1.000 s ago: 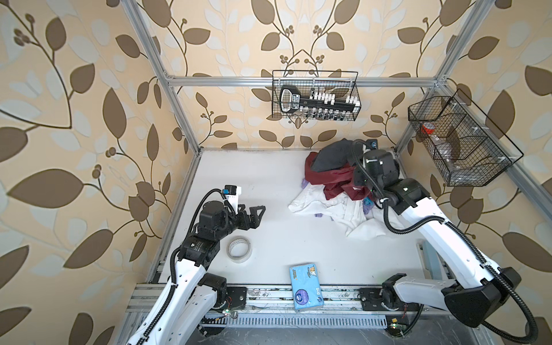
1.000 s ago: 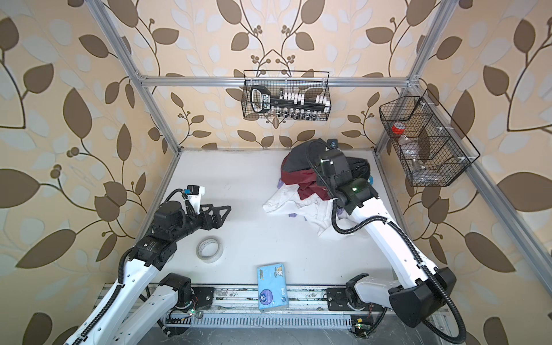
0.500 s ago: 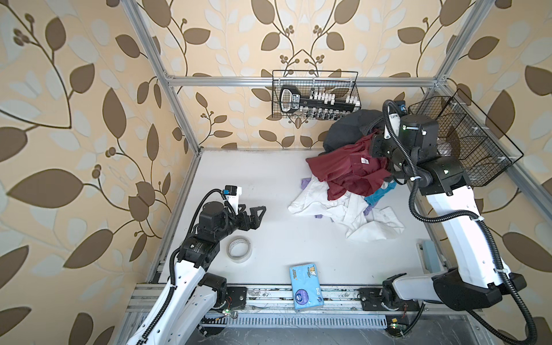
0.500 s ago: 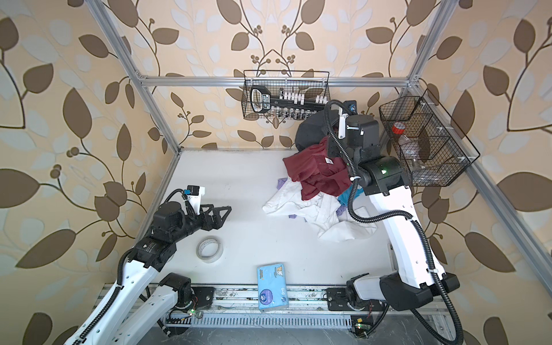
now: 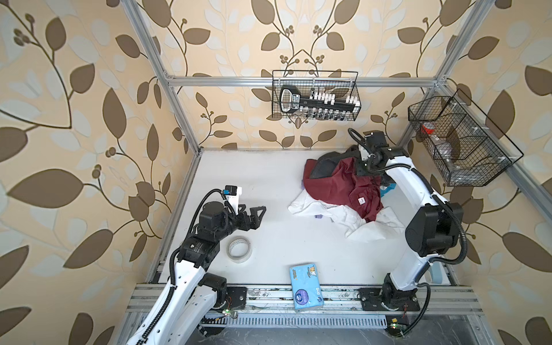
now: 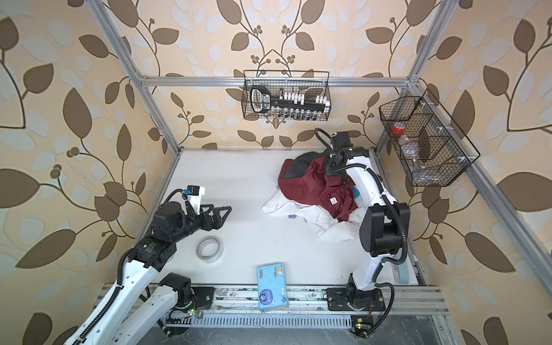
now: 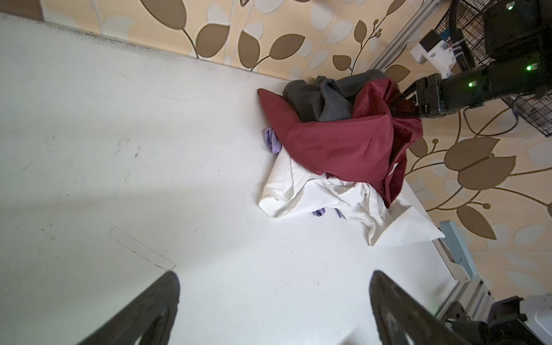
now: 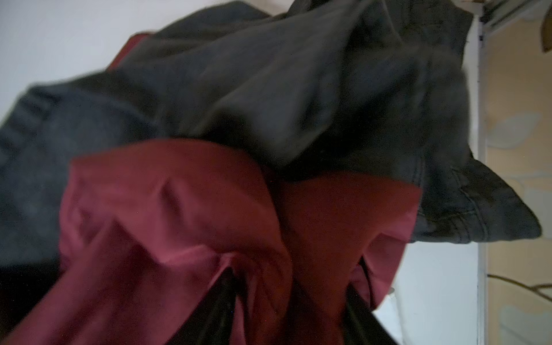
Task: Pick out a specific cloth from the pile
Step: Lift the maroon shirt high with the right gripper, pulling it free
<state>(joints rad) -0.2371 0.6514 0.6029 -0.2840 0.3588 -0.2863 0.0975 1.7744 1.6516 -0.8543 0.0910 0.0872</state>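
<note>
The cloth [image 5: 334, 185] [image 6: 307, 185], a maroon shirt with a white neck label, lies draped over the pile [image 5: 358, 221] [image 6: 328, 221] at the back right, which rests on a white shirt. A dark grey garment [image 5: 325, 167] [image 8: 268, 89] lies tangled on the cloth's far side. My right gripper [image 5: 360, 172] [image 8: 289, 298] is low at the pile's back right corner, its fingers apart with maroon folds lying between and over them. My left gripper [image 5: 258, 216] [image 7: 274, 276] hovers open and empty over bare table at the left, far from the cloth [image 7: 343, 143].
A tape roll [image 5: 239, 249] lies just in front of my left gripper. A blue tissue pack [image 5: 306, 286] sits at the front edge. Wire baskets hang on the back wall [image 5: 315, 95] and the right wall [image 5: 460, 140]. Lilac fabric [image 7: 271, 142] pokes out at the pile's edge.
My right arm first lifted the maroon cloth and grey garment high, then came down toward the back right corner. Its jaws have parted and the cloth has settled on the pile. The left arm stayed still.
</note>
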